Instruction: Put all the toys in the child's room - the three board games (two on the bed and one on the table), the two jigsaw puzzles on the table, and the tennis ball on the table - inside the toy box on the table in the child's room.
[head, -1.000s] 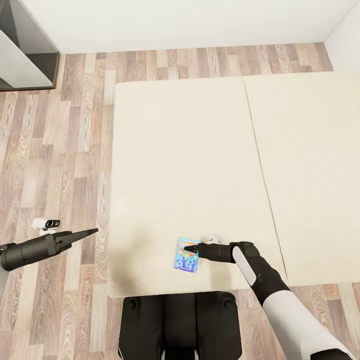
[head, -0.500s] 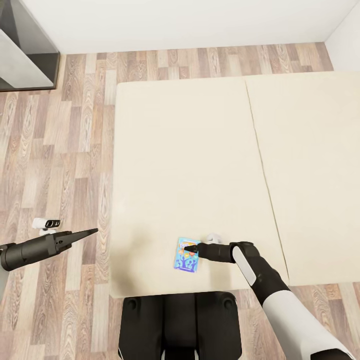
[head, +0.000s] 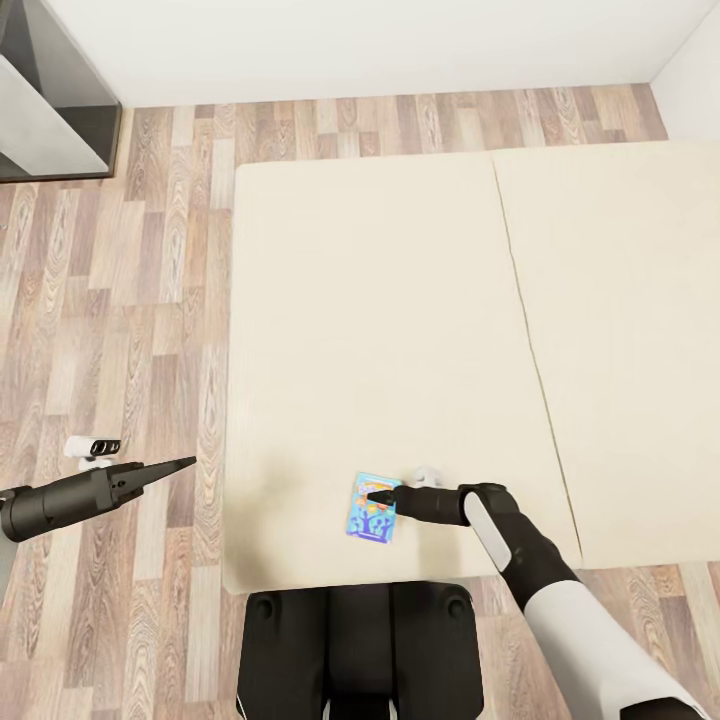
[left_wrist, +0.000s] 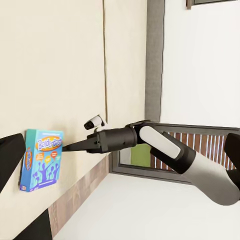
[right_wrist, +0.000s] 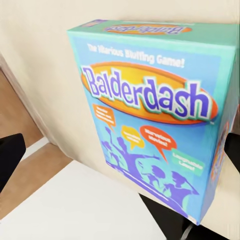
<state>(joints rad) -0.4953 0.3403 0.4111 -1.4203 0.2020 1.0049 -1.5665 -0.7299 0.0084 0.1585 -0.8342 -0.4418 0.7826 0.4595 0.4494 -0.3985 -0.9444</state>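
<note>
A light blue board game (head: 373, 520) with purple lettering lies near the front edge of the beige bed (head: 380, 300). My right gripper (head: 370, 494) reaches in from the right and is open at the box. The left wrist view shows that gripper (left_wrist: 65, 147) tapering to a point against the game (left_wrist: 42, 160). Up close in the right wrist view, the game (right_wrist: 150, 110) reads "Balderdash". My left gripper (head: 185, 462) hangs over the wood floor left of the bed, open and holding nothing.
The bed's second mattress section (head: 630, 350) lies to the right, past a seam. A grey cabinet (head: 50, 100) stands at the far left by the white wall. My dark base (head: 360, 650) is against the bed's front edge. Wood floor (head: 120, 300) runs along the bed's left side.
The whole picture has shifted: the bed sits slightly further right, so the camera moved. The game keeps its place at the right gripper. Both arms hold the same pose.
</note>
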